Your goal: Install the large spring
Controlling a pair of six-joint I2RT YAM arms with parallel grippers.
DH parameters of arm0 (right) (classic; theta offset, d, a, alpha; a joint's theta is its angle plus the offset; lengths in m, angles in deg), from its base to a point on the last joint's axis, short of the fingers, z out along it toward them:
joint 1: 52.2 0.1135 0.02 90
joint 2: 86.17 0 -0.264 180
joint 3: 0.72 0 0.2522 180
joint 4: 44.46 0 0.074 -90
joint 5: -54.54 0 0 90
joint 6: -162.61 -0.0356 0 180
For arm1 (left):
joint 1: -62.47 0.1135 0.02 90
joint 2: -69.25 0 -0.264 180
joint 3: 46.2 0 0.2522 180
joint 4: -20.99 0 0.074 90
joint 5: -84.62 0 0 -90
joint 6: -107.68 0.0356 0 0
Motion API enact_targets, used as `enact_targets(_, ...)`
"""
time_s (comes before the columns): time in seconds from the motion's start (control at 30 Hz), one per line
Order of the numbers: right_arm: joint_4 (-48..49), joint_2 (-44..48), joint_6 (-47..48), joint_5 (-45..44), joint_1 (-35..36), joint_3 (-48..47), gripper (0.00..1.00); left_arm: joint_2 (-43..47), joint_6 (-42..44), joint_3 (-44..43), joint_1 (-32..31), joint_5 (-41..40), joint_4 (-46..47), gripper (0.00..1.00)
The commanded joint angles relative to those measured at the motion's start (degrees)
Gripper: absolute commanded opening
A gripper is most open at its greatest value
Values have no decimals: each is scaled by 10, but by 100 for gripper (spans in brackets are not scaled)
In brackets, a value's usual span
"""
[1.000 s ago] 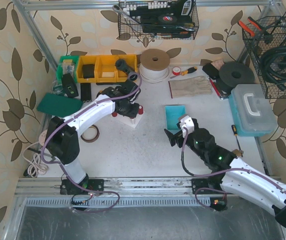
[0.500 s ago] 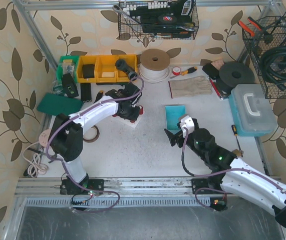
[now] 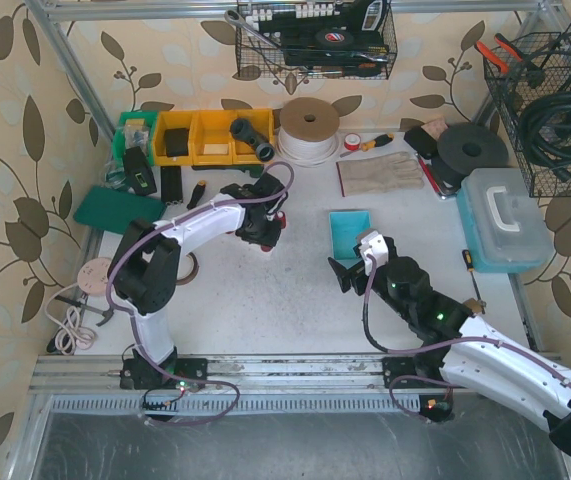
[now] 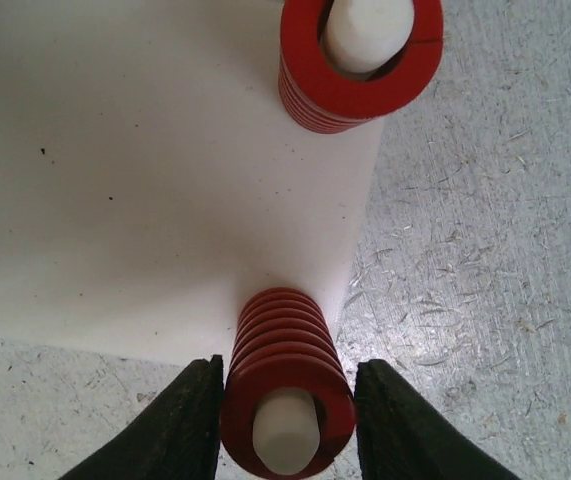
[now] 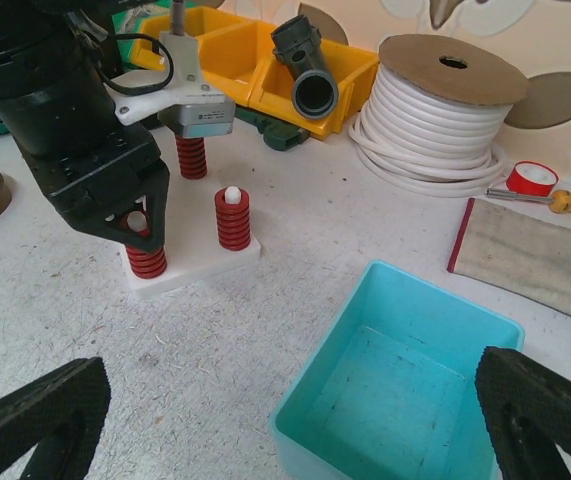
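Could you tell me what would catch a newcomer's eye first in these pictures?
The bright red stands out: left of the table's middle, the left gripper is letting go of one spring on its peg at a corner of the white base. A second spring stands on the next peg. To their right sits an empty blue bin.

- Top view: bright, even overhead light; shadows on the table [image 3: 265, 300] are short and soft.
- Left wrist view: red spring [image 4: 287, 390] sharp; white base plate [image 4: 145, 170] nearly washed out.
- Right wrist view: fingers [image 5: 40, 420] of the right gripper [image 5: 290, 400] blurred at the lower corners; cord spool [image 5: 445, 110] crisp, its shadow faint.
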Motion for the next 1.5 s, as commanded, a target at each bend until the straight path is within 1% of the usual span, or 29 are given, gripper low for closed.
enact_targets(0.0, 9, -2, 1, -2, 1, 4, 98, 26, -4, -5, 5, -7, 3, 54)
enact_targets(0.03, 10, -4, 1, -2, 1, 3, 98, 35, -5, -5, 5, -13, 3, 65)
enact_targets(0.07, 10, -6, 1, -2, 1, 2, 98, 43, -6, -5, 5, -16, 3, 71)
enact_targets(0.13, 9, -9, 1, -7, 1, -1, 98, 63, -9, -4, 5, -22, 4, 76)
enact_targets(0.23, -1, -18, -6, -27, 1, -17, 98, 107, -18, 10, 4, -44, 21, 79)
enact_targets(0.33, -33, -31, -29, -92, 1, -59, 98, 167, -19, 42, 5, -66, 73, 81)
enact_targets(0.4, -58, -50, -48, -171, -1, -90, 99, 219, -13, 87, 5, -77, 152, 82)
enact_targets(0.47, -87, -81, -47, -231, -11, -126, 99, 284, -1, 147, 5, -102, 236, 82)
enact_targets(0.57, -92, -126, -12, -271, -40, -160, 99, 353, 35, 242, 5, -163, 352, 84)
enact_targets(0.63, -75, -145, 7, -275, -68, -164, 99, 375, 66, 279, 6, -209, 391, 85)
enact_targets(0.77, -8, -159, 56, -246, -137, -139, 99, 384, 168, 333, 10, -260, 471, 86)
enact_targets(0.83, 28, -166, 90, -226, -176, -118, 99, 369, 246, 343, 13, -271, 495, 86)
enact_targets(0.87, 44, -172, 98, -213, -200, -108, 99, 357, 262, 340, 17, -294, 497, 87)
enact_targets(0.93, 66, -180, 97, -167, -255, -93, 99, 333, 267, 340, 37, -323, 507, 87)
enact_targets(0.97, 83, -183, 94, -145, -281, -82, 99, 326, 267, 344, 51, -319, 513, 87)
enact_targets(1.03, 128, -184, 98, -113, -318, -52, 99, 325, 268, 371, 92, -282, 545, 88)
enact_targets(1.1, 159, -180, 98, -83, -346, -29, 99, 336, 266, 414, 130, -253, 603, 89)
enact_targets(1.2, 221, -188, 109, -44, -362, 9, 99, 345, 246, 469, 196, -231, 661, 89)
enact_targets(1.3, 265, -225, 123, -24, -368, 16, 99, 348, 219, 514, 270, -197, 677, 89)
enact_targets(1.37, 290, -259, 136, -22, -369, 11, 99, 350, 216, 529, 290, -220, 698, 90)
enact_targets(1.43, 315, -291, 145, -27, -371, 8, 99, 345, 223, 524, 309, -180, 703, 89)
enact_targets(1.47, 334, -304, 151, -25, -372, 9, 99, 333, 234, 520, 313, -173, 704, 90)
